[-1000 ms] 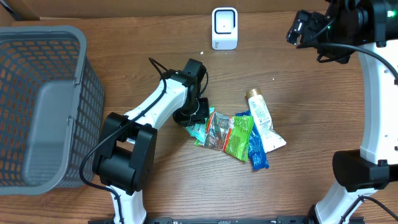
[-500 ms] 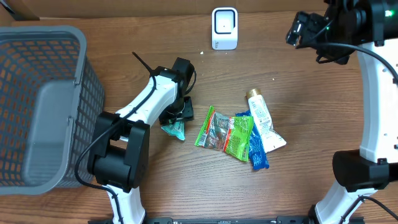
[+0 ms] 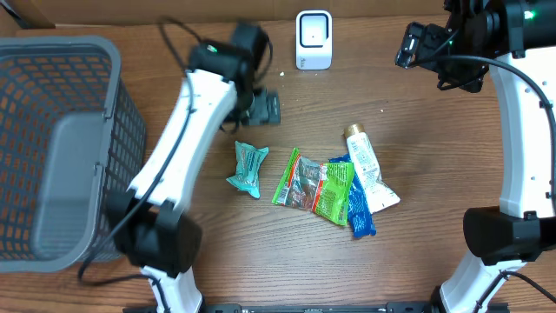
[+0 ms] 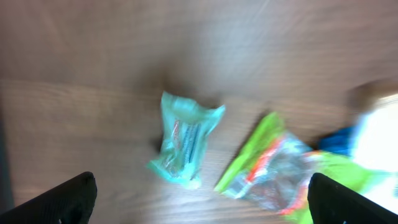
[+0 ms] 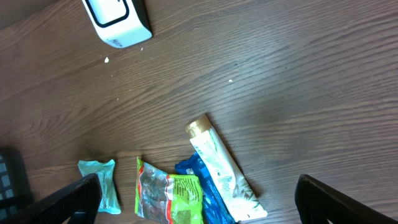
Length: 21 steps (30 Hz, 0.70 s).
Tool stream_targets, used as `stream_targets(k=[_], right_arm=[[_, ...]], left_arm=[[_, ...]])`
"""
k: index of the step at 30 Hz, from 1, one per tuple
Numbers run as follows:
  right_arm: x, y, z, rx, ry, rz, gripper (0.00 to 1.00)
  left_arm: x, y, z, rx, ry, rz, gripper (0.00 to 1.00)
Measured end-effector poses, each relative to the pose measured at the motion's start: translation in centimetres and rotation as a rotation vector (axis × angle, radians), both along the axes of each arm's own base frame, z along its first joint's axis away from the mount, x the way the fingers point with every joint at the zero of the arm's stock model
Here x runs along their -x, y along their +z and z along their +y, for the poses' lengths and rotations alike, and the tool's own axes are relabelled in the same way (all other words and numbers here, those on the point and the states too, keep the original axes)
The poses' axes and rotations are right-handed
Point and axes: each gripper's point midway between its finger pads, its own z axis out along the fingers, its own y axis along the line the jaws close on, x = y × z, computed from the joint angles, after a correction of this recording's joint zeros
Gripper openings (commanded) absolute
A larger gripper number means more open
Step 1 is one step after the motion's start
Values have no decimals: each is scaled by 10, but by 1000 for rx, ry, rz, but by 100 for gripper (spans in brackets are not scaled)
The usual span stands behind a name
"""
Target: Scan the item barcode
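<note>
A small teal packet (image 3: 248,168) lies alone on the wooden table, left of a pile made of a green snack packet (image 3: 317,184), a blue packet (image 3: 360,215) and a white tube (image 3: 369,169). My left gripper (image 3: 261,106) hovers behind the teal packet (image 4: 183,140), open and empty; that view is blurred. The white barcode scanner (image 3: 314,39) stands at the table's far edge. High at the far right, my right gripper (image 3: 415,43) is open and empty, looking down on the pile (image 5: 208,180) and the scanner (image 5: 115,18).
A large grey mesh basket (image 3: 52,148) fills the left side of the table. The right arm's base (image 3: 508,239) stands at the front edge on the right, the left arm's base (image 3: 156,243) near the front.
My left gripper dragged the teal packet left out of the pile, opened and let it go, then lifted away toward the far side. The right arm has barely moved.
</note>
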Motion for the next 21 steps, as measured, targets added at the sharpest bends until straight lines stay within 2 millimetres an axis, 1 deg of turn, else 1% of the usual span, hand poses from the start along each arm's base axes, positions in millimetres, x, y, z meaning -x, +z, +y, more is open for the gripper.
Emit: stream_targets(k=[2, 3, 5, 7, 9, 11, 13, 21], right_arm=[[0, 0, 0, 0, 0, 0, 100], [0, 0, 0, 0, 0, -1, 100], [0, 0, 0, 0, 0, 0, 100], [0, 0, 0, 0, 0, 0, 100], [0, 0, 0, 0, 0, -1, 100], [0, 0, 0, 0, 0, 0, 100], [0, 0, 0, 0, 0, 1, 100], [4, -2, 0, 3, 2, 18, 100]], left_arm=[[-7, 60, -2, 54, -2, -163, 100], [-7, 83, -2, 75, -2, -225, 100], [0, 136, 1, 121, 0, -367, 100], [12, 172, 6, 154, 1, -461, 100], [26, 197, 10, 177, 1, -526, 100], [34, 208, 13, 187, 1, -555, 100], [37, 211, 14, 189, 1, -560, 100], [27, 196, 11, 175, 1, -521, 100]])
